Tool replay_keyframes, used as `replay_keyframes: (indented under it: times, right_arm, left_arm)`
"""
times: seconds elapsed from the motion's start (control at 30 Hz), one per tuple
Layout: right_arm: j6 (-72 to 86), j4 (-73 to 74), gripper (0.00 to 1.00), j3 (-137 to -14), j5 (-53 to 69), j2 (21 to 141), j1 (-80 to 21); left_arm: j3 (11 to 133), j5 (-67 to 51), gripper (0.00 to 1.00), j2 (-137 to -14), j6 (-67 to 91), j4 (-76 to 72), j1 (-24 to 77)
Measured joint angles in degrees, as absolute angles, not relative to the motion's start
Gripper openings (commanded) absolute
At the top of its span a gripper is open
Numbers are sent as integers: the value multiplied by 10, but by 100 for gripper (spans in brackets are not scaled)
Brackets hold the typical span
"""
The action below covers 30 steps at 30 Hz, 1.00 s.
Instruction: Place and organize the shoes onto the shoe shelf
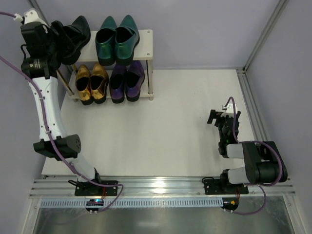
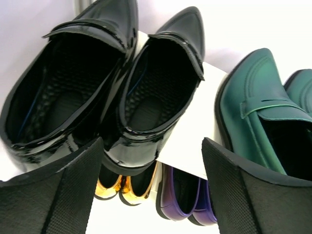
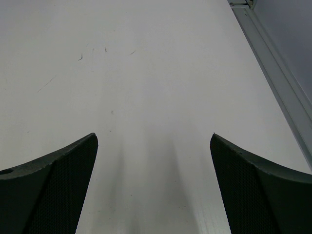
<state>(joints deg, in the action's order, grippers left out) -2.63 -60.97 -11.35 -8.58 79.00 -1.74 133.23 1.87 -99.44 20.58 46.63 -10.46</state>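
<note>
The shoe shelf (image 1: 145, 44) stands at the table's far left. On its top board the black pair (image 1: 79, 32) sits left and the green pair (image 1: 117, 40) right. On the lower tier the gold pair (image 1: 91, 83) sits left and the purple pair (image 1: 127, 81) right. My left gripper (image 1: 59, 48) hovers at the heels of the black pair (image 2: 97, 83), open and empty, and partly hides the left black shoe in the top view. The left wrist view also shows the green shoes (image 2: 258, 117), gold heels (image 2: 124, 187), purple heels (image 2: 183, 200) and the top board (image 2: 187, 141). My right gripper (image 1: 218, 117) is open and empty over bare table.
Grey walls stand close behind and left of the shelf. A metal frame rail (image 1: 251, 105) runs along the table's right edge, also in the right wrist view (image 3: 273, 68). The right gripper (image 3: 154, 141) has only white tabletop (image 3: 146, 73) before it.
</note>
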Motion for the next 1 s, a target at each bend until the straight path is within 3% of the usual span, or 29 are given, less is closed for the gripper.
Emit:
replay_keyframes:
  times: [0.23, 0.47, 0.6, 0.87, 1.0]
  right_arm:
    - [-26, -610, 97, -114, -86, 790, -17]
    - [-26, -610, 97, -114, -86, 790, -17]
    - [-26, -610, 97, -114, -86, 790, -17]
    - [-26, -610, 97, -114, -86, 790, -17]
    - [-26, -610, 97, -114, -86, 790, -17]
  left_arm:
    - [1342, 63, 88, -1003, 202, 491, -100]
    - [1348, 75, 85, -1014, 201, 510, -93]
    - [1348, 75, 73, -1016, 201, 513, -87]
    - [1348, 75, 59, -1016, 201, 513, -86]
    - [1348, 75, 47, -1016, 201, 514, -86]
